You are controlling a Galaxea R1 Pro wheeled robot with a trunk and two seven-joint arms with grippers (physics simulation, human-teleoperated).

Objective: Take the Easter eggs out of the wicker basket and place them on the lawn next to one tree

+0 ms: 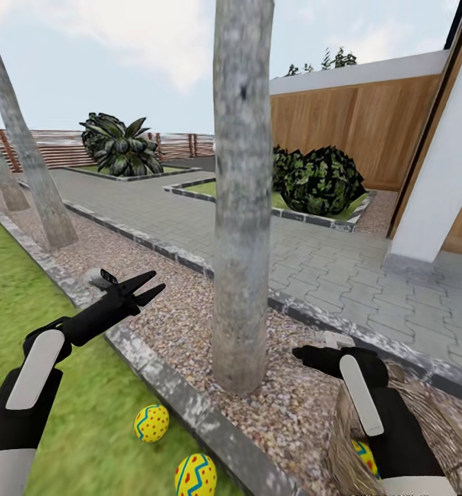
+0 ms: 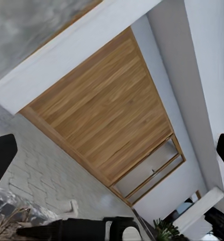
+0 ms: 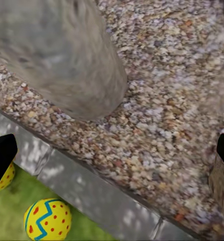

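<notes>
The left gripper [image 1: 150, 286] is being held up over the kerb [image 1: 189, 406] w/ jaws spread wide, nothing between them; its wrist cam is looking toward the house wall. The right gripper [image 1: 307, 354] is hovering over the gravel strip [image 1: 286, 406] beside the tree [image 1: 243, 207]; in the right wrist view the fingertips [image 3: 1, 155] are sitting at opposite frame edges, so jaws are being read as wide and empty.

The third egg [image 1: 365, 456] is lying inside the wicker basket [image 1: 341, 448], below and behind the right jaws, close under the right forearm, so the right arm is judged nearer. The egg is mostly hidden; long axis can't be told. A pull-back and a drop into the basket are prob. needed.

Two eggs are already lying on the lawn [image 1: 65, 413]: one [image 1: 152, 422] just beside the kerb, another [image 1: 195, 475] near it, both close to the trunk base, across the kerb.

Beyond: grey paving [image 1: 314, 255], shrubs [image 1: 320, 179], wooden fence [image 1: 355, 124], white wall [image 1: 445, 172].
</notes>
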